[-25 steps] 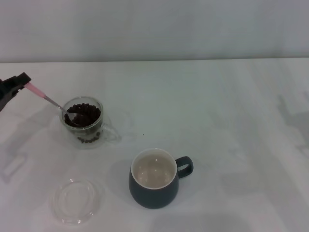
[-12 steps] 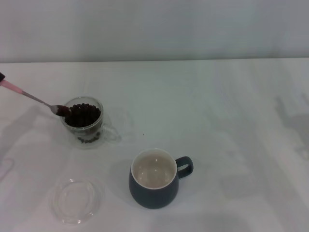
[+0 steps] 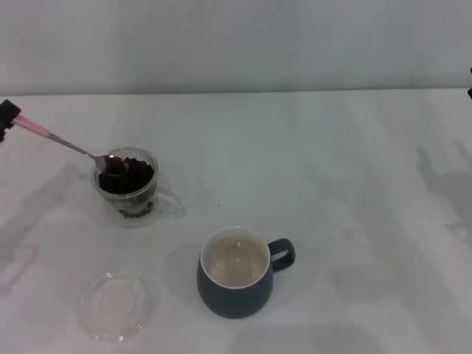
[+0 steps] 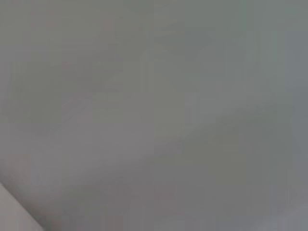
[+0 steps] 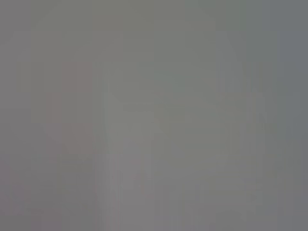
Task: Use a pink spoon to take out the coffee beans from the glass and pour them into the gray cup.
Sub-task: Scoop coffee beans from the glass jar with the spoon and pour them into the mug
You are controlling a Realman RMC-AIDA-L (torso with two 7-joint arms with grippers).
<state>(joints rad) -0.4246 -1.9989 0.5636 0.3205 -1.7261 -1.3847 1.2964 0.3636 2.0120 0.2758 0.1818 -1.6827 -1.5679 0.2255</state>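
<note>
Since half a second ago, the pink spoon [image 3: 70, 147] has been carried rightward, so that its bowl, loaded with coffee beans [image 3: 127, 175], is now held over the mouth of the glass [image 3: 127, 186] instead of across its rim. The left gripper [image 3: 7, 118] is seen only at the frame's left edge, clamped on the pink handle. The right gripper is barely glimpsed at the far right edge; its state cannot be told. One gray cup [image 3: 234, 271] stands nearer, empty, and one clear glass saucer [image 3: 118, 306] lies to its left.
</note>
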